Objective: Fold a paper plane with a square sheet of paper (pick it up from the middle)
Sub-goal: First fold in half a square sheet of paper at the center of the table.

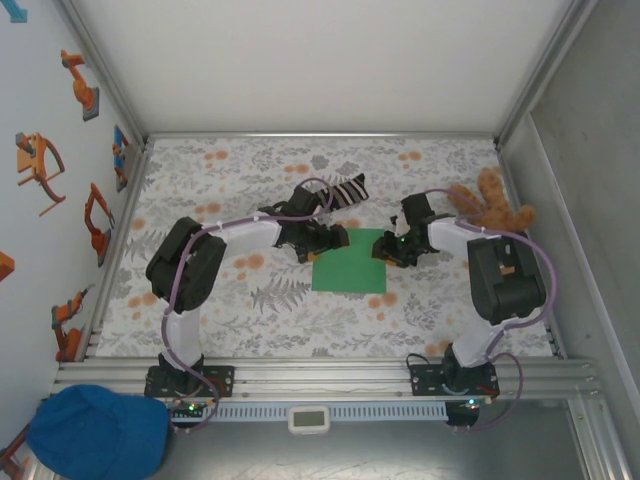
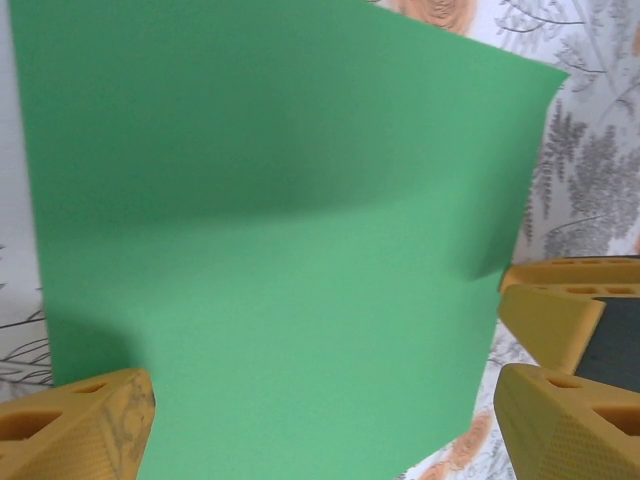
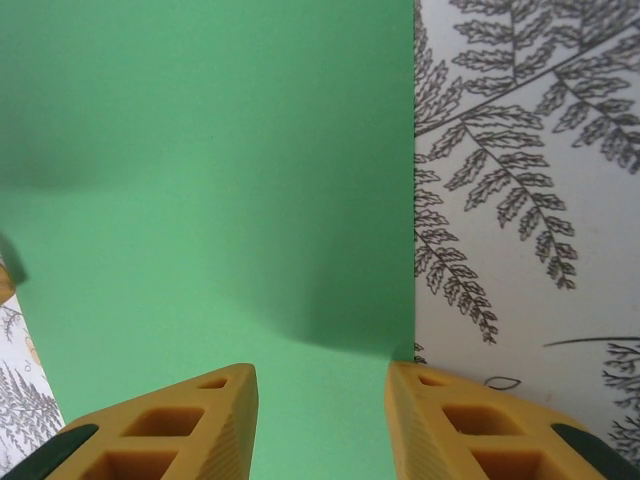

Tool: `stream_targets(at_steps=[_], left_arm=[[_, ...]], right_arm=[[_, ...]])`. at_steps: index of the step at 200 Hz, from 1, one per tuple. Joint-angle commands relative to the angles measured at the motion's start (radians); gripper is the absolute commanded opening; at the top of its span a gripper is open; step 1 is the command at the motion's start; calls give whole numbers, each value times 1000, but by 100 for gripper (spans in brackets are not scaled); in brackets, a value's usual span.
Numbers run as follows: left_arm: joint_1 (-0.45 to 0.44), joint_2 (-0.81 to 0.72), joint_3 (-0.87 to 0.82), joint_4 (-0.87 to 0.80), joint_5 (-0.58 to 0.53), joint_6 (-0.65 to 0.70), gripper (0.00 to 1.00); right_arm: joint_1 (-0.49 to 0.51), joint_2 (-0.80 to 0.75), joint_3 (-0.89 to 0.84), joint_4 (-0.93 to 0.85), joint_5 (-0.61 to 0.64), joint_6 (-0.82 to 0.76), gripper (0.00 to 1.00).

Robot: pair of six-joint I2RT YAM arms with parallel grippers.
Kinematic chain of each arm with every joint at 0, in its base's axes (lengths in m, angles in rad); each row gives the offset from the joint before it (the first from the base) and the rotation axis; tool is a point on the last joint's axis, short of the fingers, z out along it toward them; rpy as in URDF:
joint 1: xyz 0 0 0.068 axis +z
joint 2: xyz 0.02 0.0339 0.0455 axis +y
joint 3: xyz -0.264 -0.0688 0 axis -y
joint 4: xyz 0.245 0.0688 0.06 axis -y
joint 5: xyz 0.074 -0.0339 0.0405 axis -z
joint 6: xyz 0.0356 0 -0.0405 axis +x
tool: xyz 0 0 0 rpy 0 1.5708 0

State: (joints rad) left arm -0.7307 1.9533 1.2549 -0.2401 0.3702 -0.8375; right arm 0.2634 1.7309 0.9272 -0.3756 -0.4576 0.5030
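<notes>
Nearby, sock (image 1: 350, 188) and teddy bear (image 1: 490, 200) lie beyond the paper sheet (image 1: 345, 272).

Light was bright and even from above; soft shadows lay across the square sheet of paper (image 3: 200, 150); my wrist views were slightly soft.

No words, numbers or signs can be read. A little screen is seen on the white box (image 1: 309, 419), but nothing on it can be made out.
</notes>
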Motion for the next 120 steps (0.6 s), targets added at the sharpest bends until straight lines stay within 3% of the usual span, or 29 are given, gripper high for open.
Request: stream_targets(at_steps=[1,55,120], left_arm=[[5,17,-1,-44,-28,19,90],[18,53,-59,81,36,-27,93],[29,44,-66,103,55,-15,94]], right_arm=[[1,48,-10,9,4,-15,39],[16,107,-19,80,-82,9,39],[58,142,40,108,-106,19,39]])
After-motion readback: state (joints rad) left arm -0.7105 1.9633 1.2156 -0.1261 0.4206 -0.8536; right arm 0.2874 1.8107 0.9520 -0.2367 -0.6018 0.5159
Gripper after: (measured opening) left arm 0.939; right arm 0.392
